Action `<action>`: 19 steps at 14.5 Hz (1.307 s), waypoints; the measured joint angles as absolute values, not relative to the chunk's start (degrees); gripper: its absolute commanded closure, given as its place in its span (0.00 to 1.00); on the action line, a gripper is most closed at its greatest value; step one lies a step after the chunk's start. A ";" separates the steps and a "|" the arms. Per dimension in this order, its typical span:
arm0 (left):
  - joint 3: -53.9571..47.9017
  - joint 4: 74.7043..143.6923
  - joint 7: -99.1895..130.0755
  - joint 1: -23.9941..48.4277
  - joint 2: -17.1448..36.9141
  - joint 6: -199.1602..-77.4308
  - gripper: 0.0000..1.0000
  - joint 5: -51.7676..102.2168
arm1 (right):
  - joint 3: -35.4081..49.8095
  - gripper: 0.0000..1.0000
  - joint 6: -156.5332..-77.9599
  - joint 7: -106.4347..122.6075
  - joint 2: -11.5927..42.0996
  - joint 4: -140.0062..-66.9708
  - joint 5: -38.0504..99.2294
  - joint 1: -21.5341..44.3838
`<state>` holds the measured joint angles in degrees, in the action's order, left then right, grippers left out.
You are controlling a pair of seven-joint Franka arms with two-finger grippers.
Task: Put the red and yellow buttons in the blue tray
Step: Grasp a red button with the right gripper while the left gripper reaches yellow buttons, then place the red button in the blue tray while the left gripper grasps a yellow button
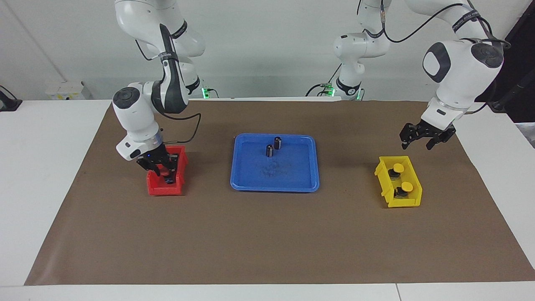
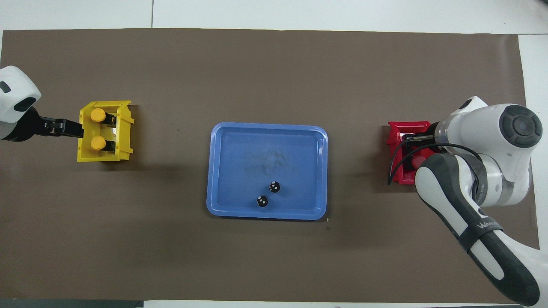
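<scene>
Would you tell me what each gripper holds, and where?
The right gripper, down in the red bin, is closing, apparently on a red button; where is hidden. The left gripper holds nothing.

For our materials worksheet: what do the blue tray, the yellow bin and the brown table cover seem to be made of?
Blue tray: probably moulded plastic, smooth, slightly glossy, with rounded corners and a scuffed middle.
Yellow bin: likely rigid plastic, with uniform colour and thin straight walls.
Table cover: looks like matte brown paper or thin sheet, flat with no sheen; which one is unclear.
</scene>
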<state>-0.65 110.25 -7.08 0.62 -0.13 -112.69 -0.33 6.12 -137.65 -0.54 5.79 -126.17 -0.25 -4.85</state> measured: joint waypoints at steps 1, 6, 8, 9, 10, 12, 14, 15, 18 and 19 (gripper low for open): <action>-0.65 110.28 -7.08 0.64 0.24 -113.11 0.14 -0.33 | 6.12 0.72 -137.33 -0.54 5.74 -125.93 -0.25 -4.85; -0.76 111.84 -7.06 1.37 2.74 -116.53 0.16 -0.33 | 6.21 0.71 -119.02 -0.54 6.50 -111.44 -0.23 -4.58; -0.75 114.65 -7.06 1.37 3.18 -119.89 0.17 -0.33 | 6.22 0.71 -112.23 -2.48 7.79 -103.65 0.14 -2.20; -0.75 116.17 -7.06 1.37 3.31 -121.73 0.18 -0.33 | 6.26 0.71 -110.46 -6.12 8.82 -100.32 0.27 0.01; -0.73 117.37 -7.06 1.37 3.45 -123.15 0.18 -0.33 | 6.32 0.71 -109.97 -10.55 9.94 -97.79 0.35 2.67; -0.72 118.55 -7.06 1.37 4.01 -124.74 0.19 -0.33 | 6.46 0.71 -111.80 -20.43 12.15 -95.24 0.36 8.65; -0.72 118.87 -7.06 1.37 4.73 -125.86 0.20 -0.33 | 6.56 0.71 -115.33 -28.67 14.17 -95.12 0.35 14.06; -0.69 118.90 -7.06 1.32 5.20 -126.51 0.20 -0.33 | 6.57 0.71 -117.00 -32.73 15.43 -95.12 0.30 16.79; -0.51 118.93 -7.06 1.15 6.17 -128.01 0.20 -0.33 | 6.53 0.70 -121.71 -40.80 20.20 -95.19 -1.76 23.16; -0.47 119.03 -7.06 1.15 6.44 -128.23 0.20 -0.33 | 6.51 0.70 -122.80 -42.48 21.94 -95.20 -3.05 24.38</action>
